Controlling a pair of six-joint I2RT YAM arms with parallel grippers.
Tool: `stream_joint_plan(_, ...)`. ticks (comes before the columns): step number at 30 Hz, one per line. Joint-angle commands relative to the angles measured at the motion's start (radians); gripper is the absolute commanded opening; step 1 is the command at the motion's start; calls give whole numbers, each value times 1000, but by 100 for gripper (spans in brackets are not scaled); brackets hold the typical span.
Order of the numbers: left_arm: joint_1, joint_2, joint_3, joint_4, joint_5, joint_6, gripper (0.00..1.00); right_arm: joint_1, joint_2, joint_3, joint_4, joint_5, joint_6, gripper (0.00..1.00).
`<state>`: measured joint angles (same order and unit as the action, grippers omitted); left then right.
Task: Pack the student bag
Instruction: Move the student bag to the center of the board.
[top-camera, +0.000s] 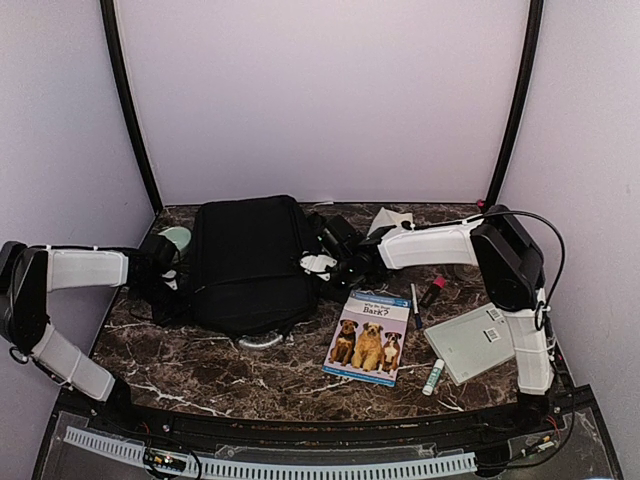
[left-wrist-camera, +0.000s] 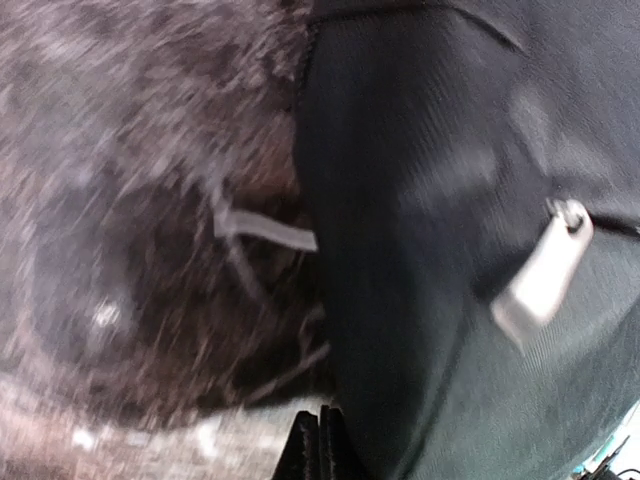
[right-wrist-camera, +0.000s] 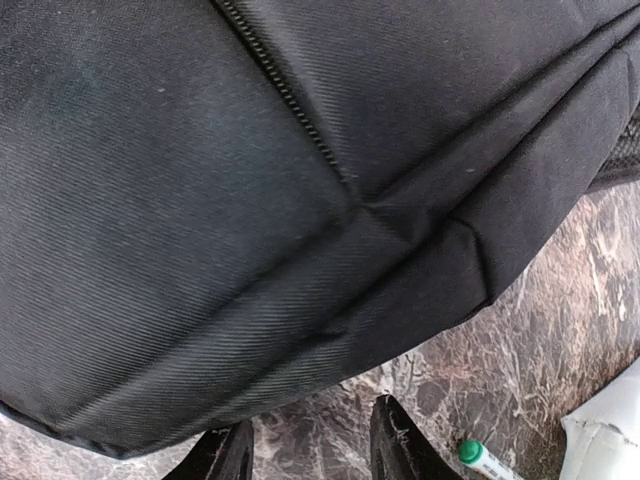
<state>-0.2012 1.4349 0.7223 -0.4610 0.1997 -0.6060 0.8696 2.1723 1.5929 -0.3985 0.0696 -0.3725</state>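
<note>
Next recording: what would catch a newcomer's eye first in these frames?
The big black student bag lies flat left of centre on the marble table, with the left arm and right arm reaching to its sides. Right of it, a book with three dogs on its cover stands out, a pale flat slab further right.

Black fabric student bag (top-camera: 248, 262) lying flat, left-centre of table (top-camera: 200, 370).

You see: student bag (top-camera: 250, 262) black | its zipper pull (left-wrist-camera: 540, 275) pale grey | table (top-camera: 200, 370) dark brown marble, white veins | book (top-camera: 368, 338) blue, three brown dogs | marker (top-camera: 433, 377) white, green cap
</note>
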Motion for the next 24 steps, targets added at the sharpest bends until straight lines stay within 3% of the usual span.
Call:
stream_joint_plan(1, -6, 67, 39, 108, 42, -6, 0, 10, -15, -2, 27, 13, 25, 41)
stream_joint_plan(7, -23, 101, 60, 138, 77, -11, 0, 1, -35, -32, 40, 35, 17, 41)
stream_joint_plan(10, -28, 75, 92, 46, 48, -8, 0, -9, -74, -32, -5, 37, 20, 42)
stream_joint_plan(14, -28, -74, 123, -96, 22, -36, 0, -28, -238, -140, -37, 59, -5, 45)
stream_joint_plan(16, -30, -149, 158, -171, 26, -68, 11, -42, -339, -221, -33, 94, -21, 51)
stream_joint_plan(19, -47, -237, 232, -288, -9, -99, 40, -72, -481, -325, -50, 110, -36, 59)
stream_joint_plan(24, -109, -247, 300, -220, 151, -67, 57, -115, -661, -461, -150, 40, -45, 60)
